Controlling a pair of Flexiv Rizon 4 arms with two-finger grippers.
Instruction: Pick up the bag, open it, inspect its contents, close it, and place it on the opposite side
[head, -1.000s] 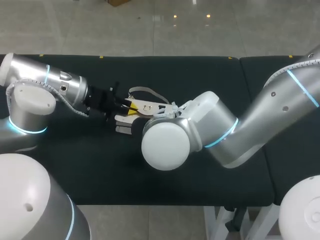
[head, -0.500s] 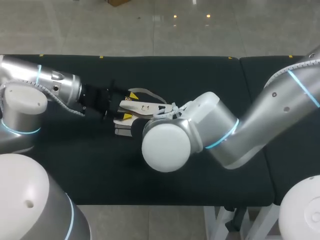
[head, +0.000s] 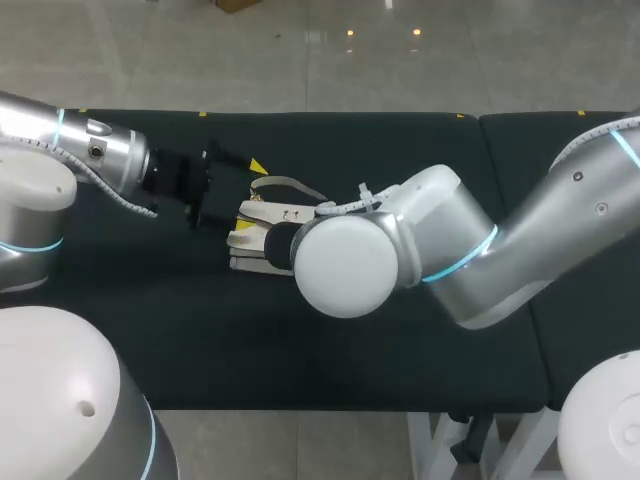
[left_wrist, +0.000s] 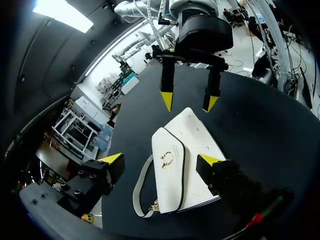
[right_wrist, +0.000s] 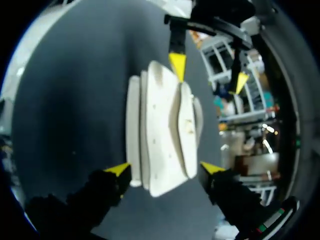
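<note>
Your bag (head: 252, 240) lies flat on the tabletop (head: 420, 370), a bit toward 9 o'clock from the middle. Both claws are spread wide and hold nothing. The left claw (left_wrist: 161, 159) waits at the bag's 10 o'clock. The right claw (right_wrist: 165, 170) sits over it, I think without touching. If both close in, they may bump or push the bag away. The flat, dark tabletop runs far toward 3 o'clock.

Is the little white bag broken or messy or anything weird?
Nothing stands out. The white bag lies flat on the dark table with its flap shut and its strap looped beside it. The left gripper and the right gripper are both open near it, not gripping.
</note>
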